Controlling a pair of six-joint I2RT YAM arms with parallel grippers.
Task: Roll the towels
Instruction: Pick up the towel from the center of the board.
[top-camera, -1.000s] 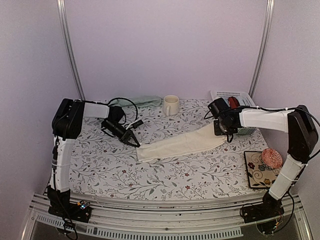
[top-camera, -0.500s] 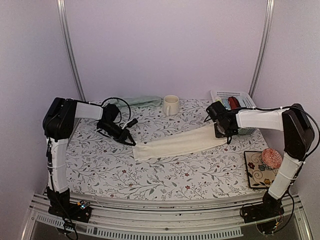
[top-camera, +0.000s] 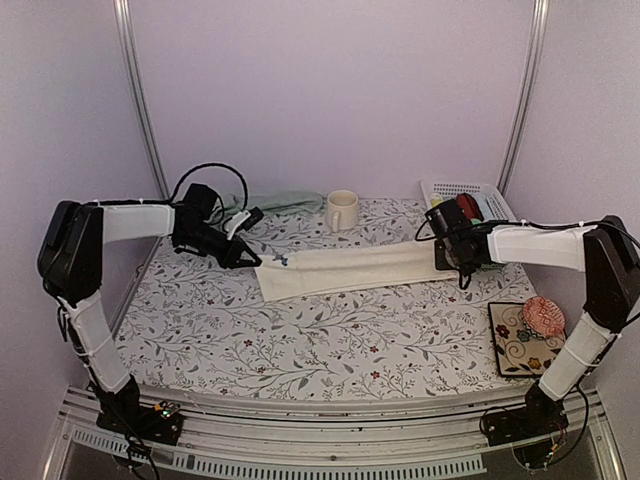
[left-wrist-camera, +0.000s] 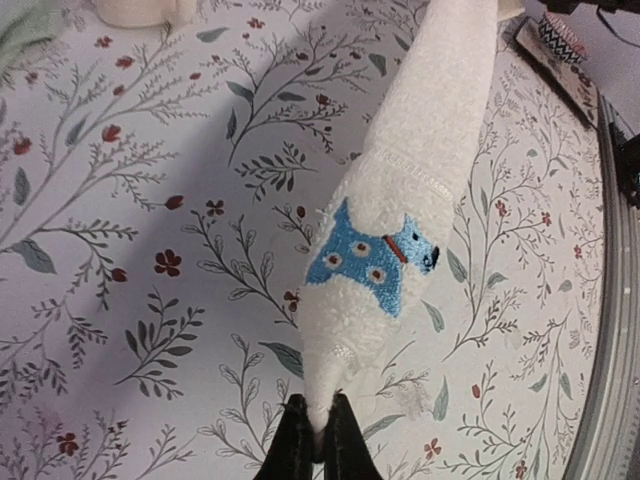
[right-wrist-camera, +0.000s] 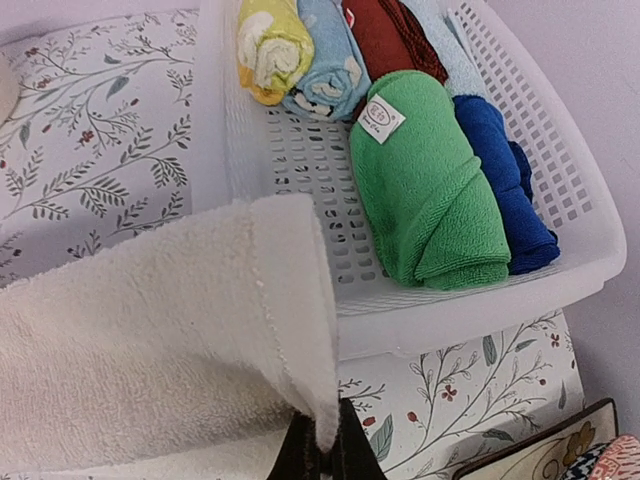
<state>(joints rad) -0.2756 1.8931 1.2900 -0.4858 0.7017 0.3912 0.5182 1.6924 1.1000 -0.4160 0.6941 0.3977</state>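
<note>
Currently you have the fluffy cream towel (top-camera: 350, 272) stretched into a long flat band just in front of the mug (top-camera: 341, 210). Your left gripper (top-camera: 252, 264) and right gripper (top-camera: 452, 268) each pinch one end. The crumpled green towel (top-camera: 280, 202) lies left of the mug.

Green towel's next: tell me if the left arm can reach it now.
Probably not yet: its fingers are shut on the cream towel's end, though the green towel lies close behind it.
</note>
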